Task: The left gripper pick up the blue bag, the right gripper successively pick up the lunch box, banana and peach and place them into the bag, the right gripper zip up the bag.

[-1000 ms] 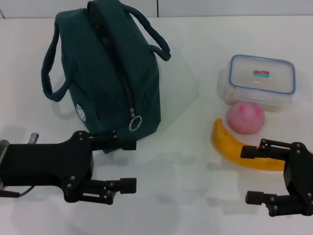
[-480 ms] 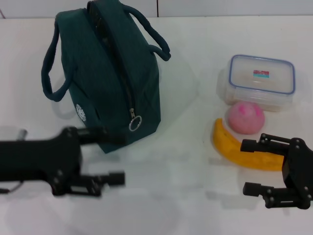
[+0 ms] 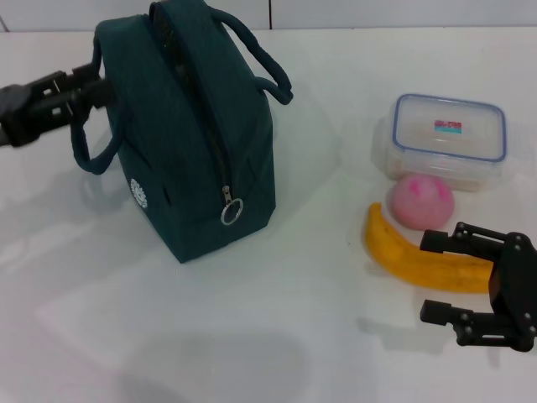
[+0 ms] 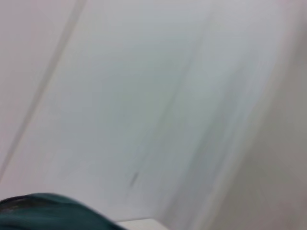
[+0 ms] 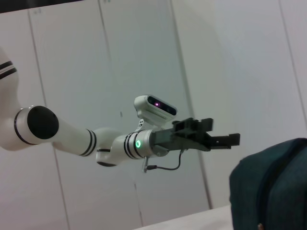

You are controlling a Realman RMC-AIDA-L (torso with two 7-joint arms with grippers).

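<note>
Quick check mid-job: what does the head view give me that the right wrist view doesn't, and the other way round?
Only the head view shows the lunch box, peach, banana, the open right gripper near the banana, and the bag's zipper pull. Only the right wrist view shows the left arm's white links and wrist camera. Both show the blue bag and the open left gripper beside it.

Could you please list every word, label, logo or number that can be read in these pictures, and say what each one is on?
No text can be read in any view.
Small red-and-teal label on the lid of the clear plastic lunch box with a blue-rimmed lid: too small to read.
Small round white logo on the side of the dark teal fabric bag: a pattern only, no legible letters.
</note>
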